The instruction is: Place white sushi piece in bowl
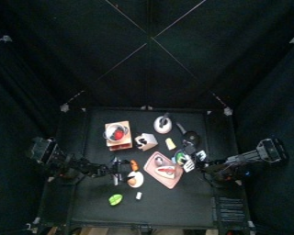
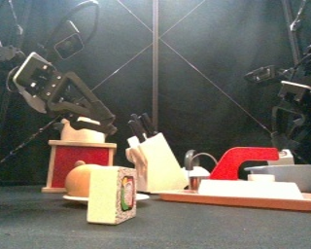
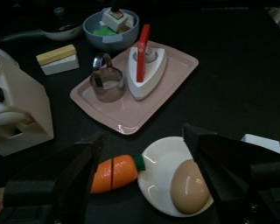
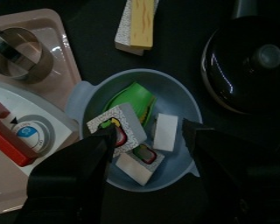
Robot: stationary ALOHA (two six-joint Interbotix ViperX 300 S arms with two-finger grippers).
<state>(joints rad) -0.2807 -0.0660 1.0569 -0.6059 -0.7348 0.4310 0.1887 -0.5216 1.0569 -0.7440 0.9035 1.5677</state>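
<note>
Right gripper (image 4: pixel 143 144) hangs released above the pale blue bowl (image 4: pixel 184 92), white sushi piece (image 4: pixel 166 133) lying inside.

The smooth white block rests in the bowl beside a rice-edged roll (image 4: pixel 122 122) and something green; jaws spread, suggesting delivery. The left gripper's (image 3: pixel 149 179) jaws stand apart, idle, above the white plate (image 3: pixel 166 157).

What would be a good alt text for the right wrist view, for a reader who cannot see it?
The open right gripper hangs over a pale blue bowl that holds a white sushi piece, other sushi pieces and something green. Beside the bowl are a pink tray with a metal cup, a black pan and a pale sponge-like block.
</note>
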